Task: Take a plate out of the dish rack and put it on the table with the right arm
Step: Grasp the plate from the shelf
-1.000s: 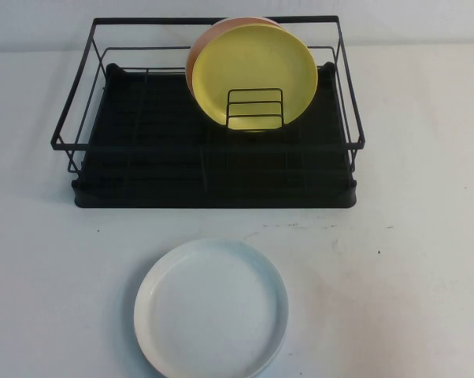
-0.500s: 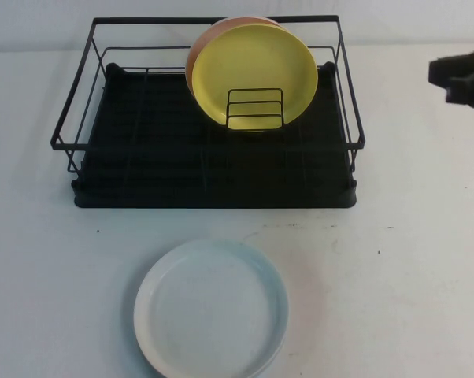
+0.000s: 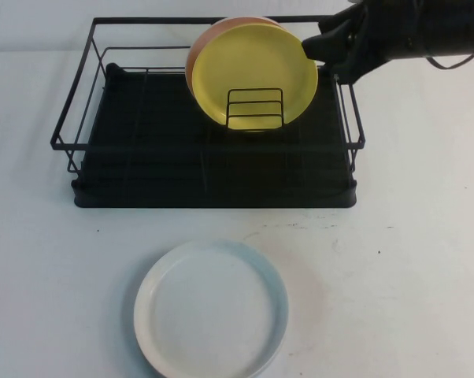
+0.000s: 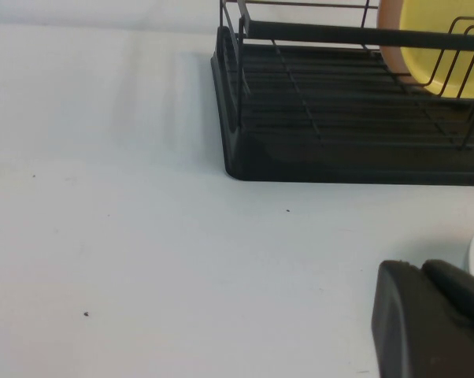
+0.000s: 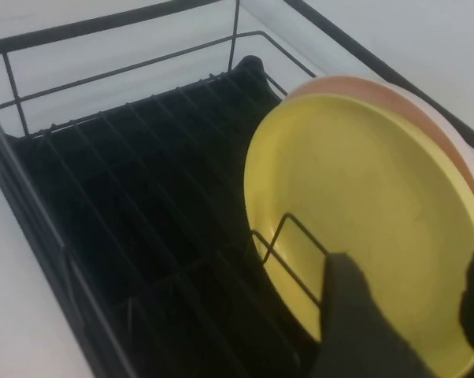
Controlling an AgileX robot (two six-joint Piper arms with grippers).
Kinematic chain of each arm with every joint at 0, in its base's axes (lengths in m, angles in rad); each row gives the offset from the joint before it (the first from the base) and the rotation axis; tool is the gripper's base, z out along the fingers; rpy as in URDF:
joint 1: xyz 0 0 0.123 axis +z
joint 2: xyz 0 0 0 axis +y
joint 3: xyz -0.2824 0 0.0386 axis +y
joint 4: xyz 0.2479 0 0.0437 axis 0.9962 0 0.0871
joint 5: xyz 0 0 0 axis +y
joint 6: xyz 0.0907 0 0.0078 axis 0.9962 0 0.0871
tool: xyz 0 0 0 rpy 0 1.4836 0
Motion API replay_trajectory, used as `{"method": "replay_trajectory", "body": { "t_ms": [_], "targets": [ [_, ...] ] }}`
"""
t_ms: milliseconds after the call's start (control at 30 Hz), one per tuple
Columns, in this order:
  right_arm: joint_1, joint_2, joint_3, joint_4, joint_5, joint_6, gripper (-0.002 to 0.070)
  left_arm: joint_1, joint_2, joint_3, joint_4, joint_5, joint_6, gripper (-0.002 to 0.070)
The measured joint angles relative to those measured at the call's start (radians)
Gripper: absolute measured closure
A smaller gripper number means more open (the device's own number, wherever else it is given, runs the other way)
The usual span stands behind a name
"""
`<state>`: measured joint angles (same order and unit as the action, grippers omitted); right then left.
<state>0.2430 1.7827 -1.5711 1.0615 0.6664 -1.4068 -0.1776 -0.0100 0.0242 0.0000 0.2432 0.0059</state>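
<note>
High view, yellow plate: the round, glossy yellow plate (image 3: 254, 73) stands on edge in the back right part of the rack, leaning against a small wire divider (image 3: 255, 109) in front of it.
Pink plate: a pale pink round plate (image 3: 203, 49) stands directly behind the yellow one, only its rim showing at the top and left.
Dish rack: the rectangular black wire-frame dish rack (image 3: 213, 169) with its black tray base sits at the back of the surface.
Right gripper: the bulky black right gripper (image 3: 322, 49) reaches in from the upper right, above the rack's right rail, its tip at the yellow plate's upper right edge.
Right fingers: in the right wrist view two dark fingers (image 5: 355, 331) are spread, one on either side of the plate's edge, with yellow showing between them; whether they touch the plate cannot be told.
White plate: a round white plate (image 3: 211, 309) lies flat near the front, well apart from the rack.
Surface: white tabletop (image 3: 410, 260) with a few dark specks.
Left gripper: the black left gripper (image 4: 430, 319) sits low over the surface well in front of the rack, left of the white plate; its fingers are closed.
</note>
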Motion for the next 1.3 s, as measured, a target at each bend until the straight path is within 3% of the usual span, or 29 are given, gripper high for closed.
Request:
{"method": "replay_trajectory", "body": {
  "t_ms": [133,500,1300],
  "targets": [
    [0.018,0.093,-0.102,-0.018,0.000,-0.033,0.0360,0.000,0.000,0.000,0.000,0.000,0.000,0.0679],
    [0.037,0.274,-0.298,-0.034,-0.004,-0.070,0.0360,0.000,0.000,0.000,0.000,0.000,0.000,0.0679],
    [0.037,0.360,-0.315,0.003,-0.200,-0.105,0.0360,0.000,0.000,0.000,0.000,0.002,0.000,0.0679]
  ]
}}
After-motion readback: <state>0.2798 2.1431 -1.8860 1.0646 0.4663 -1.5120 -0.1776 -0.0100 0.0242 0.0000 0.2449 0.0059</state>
